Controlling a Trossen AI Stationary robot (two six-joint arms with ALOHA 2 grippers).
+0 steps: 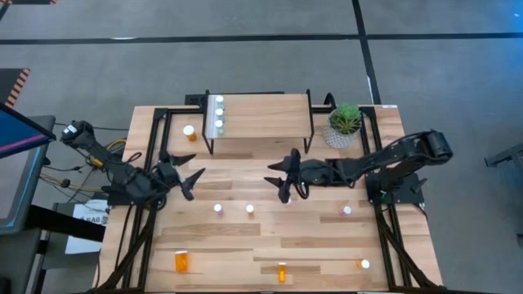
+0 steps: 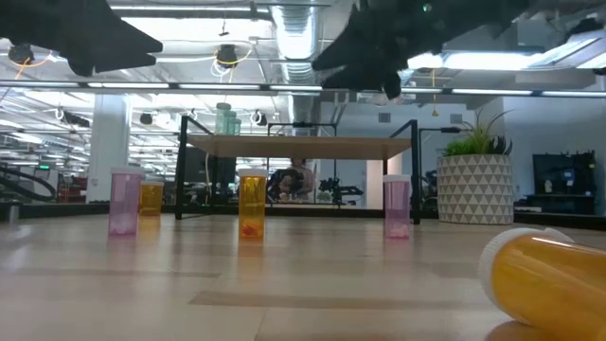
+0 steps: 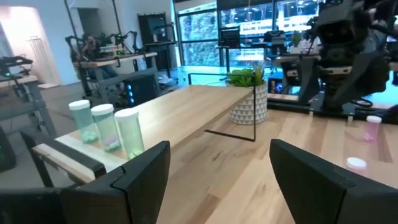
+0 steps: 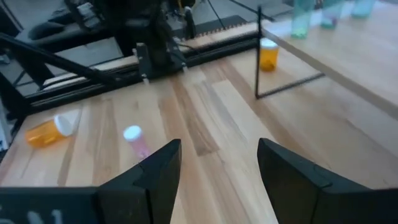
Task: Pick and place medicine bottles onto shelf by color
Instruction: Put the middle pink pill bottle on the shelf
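Both grippers — left gripper [image 1: 189, 181], right gripper [image 1: 282, 178] — hang open, empty; a clumsy descent could topple the upright pink translucent white-capped bottle [image 4: 135, 140].

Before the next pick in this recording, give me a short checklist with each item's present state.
1. Left gripper open and empty: ok.
2. Right gripper open and empty: ok.
3. Green bottles upright in a row at one end of the shelf: ok.
4. Free shelf space for other colors: ok, the rest of the plank is bare.
5. Pink bottle below the right gripper upright for grasping: ok.
6. Large orange bottle upright: not ok, it lies on its side.
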